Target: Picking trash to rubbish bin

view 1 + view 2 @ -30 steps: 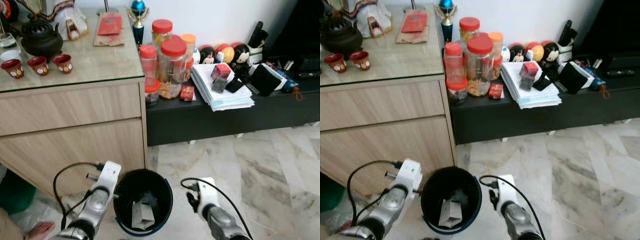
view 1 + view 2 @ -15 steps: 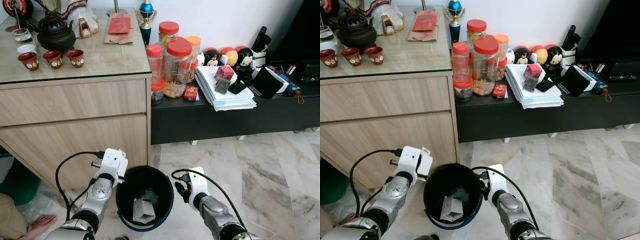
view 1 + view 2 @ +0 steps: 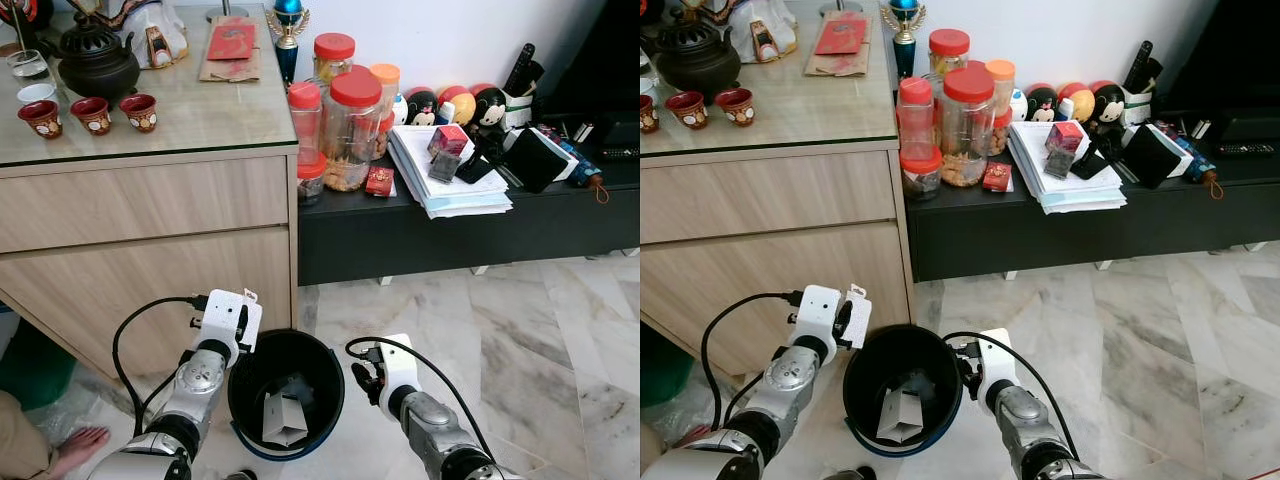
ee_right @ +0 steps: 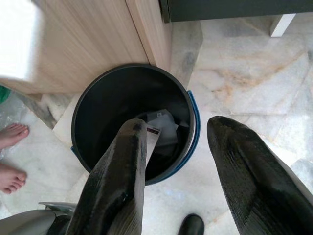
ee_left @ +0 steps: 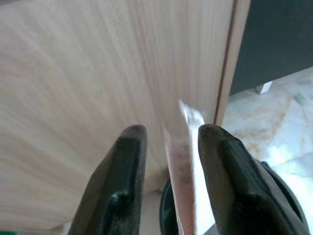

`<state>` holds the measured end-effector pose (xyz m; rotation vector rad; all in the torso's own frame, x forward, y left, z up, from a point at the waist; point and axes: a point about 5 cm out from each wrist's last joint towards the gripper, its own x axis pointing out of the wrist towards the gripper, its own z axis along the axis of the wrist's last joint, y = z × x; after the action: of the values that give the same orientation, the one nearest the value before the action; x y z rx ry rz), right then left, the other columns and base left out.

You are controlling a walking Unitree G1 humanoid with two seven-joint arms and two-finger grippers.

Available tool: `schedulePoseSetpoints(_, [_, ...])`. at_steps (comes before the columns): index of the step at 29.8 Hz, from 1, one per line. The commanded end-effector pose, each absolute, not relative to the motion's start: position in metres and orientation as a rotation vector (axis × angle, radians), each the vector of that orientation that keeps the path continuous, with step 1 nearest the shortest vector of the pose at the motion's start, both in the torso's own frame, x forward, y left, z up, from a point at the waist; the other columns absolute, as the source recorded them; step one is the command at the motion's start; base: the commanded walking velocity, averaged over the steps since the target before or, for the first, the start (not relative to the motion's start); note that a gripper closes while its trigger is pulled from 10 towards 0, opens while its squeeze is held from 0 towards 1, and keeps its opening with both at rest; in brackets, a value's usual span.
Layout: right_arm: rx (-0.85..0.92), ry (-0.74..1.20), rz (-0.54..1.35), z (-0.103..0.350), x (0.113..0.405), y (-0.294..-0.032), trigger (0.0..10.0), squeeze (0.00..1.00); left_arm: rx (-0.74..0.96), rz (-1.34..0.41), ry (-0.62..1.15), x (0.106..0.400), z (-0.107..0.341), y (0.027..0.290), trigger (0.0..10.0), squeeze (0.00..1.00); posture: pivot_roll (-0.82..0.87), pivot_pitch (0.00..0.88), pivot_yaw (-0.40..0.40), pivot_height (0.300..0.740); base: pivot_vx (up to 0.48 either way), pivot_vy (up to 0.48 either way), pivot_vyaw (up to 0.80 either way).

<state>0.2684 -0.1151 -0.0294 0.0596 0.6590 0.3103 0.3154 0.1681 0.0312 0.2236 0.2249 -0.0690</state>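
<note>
one blurred paper scrap between left gripper fingers.

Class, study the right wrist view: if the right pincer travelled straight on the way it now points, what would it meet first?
Most likely the black bin: the right pincer, fingers apart, aims into its mouth, so probably the paper trash inside; depth is uncertain.

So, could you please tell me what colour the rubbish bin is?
The rubbish bin is black with a blue band at its rim, clearest in the right wrist view.
</note>
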Motion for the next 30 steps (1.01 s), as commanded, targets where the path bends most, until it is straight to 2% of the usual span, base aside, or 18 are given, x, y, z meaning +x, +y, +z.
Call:
schedulePoseSetpoints(1, [0.063,0.676,0.292,-0.034,0.263,-0.119,10.0,0.00,0.207,-0.044,0.282,0.308,0.021,0.174,10.0,0.00,0.12,0.147,-0.062,0.740,0.000,0.000,0.00])
schedulePoseSetpoints(4, [0.062,0.680,0.289,-0.035,0.262,-0.119,10.0,0.00,0.194,-0.042,0.287,0.307,0.020,0.176,10.0,0.00,0.12,0.147,-0.062,0.740,0.000,0.000,0.00])
schedulePoseSetpoints(5, [0.061,0.685,0.286,-0.036,0.260,-0.119,10.0,0.00,0.191,-0.050,0.288,0.306,0.019,0.176,10.0,1.00,0.12,0.148,-0.058,0.740,0.000,0.000,0.00])
schedulePoseSetpoints(11, [0.059,0.692,0.281,-0.038,0.258,-0.119,10.0,0.00,0.190,-0.056,0.277,0.310,0.024,0.173,10.0,1.00,0.12,0.147,-0.051,0.740,0.000,0.000,0.00])
schedulePoseSetpoints(12, [0.062,0.693,0.275,-0.039,0.257,-0.119,10.0,0.00,0.203,-0.062,0.287,0.310,0.022,0.173,10.0,0.05,0.12,0.146,-0.050,0.740,0.000,0.000,0.00])
schedulePoseSetpoints(13, [0.064,0.693,0.270,-0.039,0.257,-0.120,10.0,0.00,0.211,-0.054,0.314,0.307,0.018,0.176,10.0,0.00,0.12,0.143,-0.047,0.740,0.000,0.000,0.00])
schedulePoseSetpoints(17, [0.066,0.711,0.255,-0.043,0.252,-0.123,10.0,0.00,0.249,0.000,0.414,0.290,0.000,0.191,10.0,0.00,0.12,0.143,-0.043,0.740,0.000,0.000,0.00])
schedulePoseSetpoints(19, [0.072,0.743,0.221,-0.050,0.244,-0.128,10.0,0.00,0.303,0.066,0.526,0.265,-0.021,0.211,10.0,0.00,0.13,0.142,-0.044,0.740,0.000,0.000,0.00])
schedulePoseSetpoints(21, [0.073,0.758,0.203,-0.053,0.240,-0.131,10.0,0.00,0.321,0.099,0.584,0.252,-0.030,0.219,10.0,0.00,0.13,0.141,-0.044,0.740,0.000,0.000,0.00])
schedulePoseSetpoints(24, [0.059,0.816,0.168,-0.062,0.226,-0.138,10.0,0.00,0.325,0.199,0.747,0.211,-0.055,0.239,10.0,0.00,0.13,0.138,-0.044,0.740,0.000,0.000,0.00])
schedulePoseSetpoints(30, [0.055,0.867,0.125,-0.071,0.212,-0.147,10.0,0.00,0.290,0.290,0.855,0.176,-0.071,0.248,10.0,0.00,0.13,0.132,-0.045,0.740,0.000,0.000,0.00])
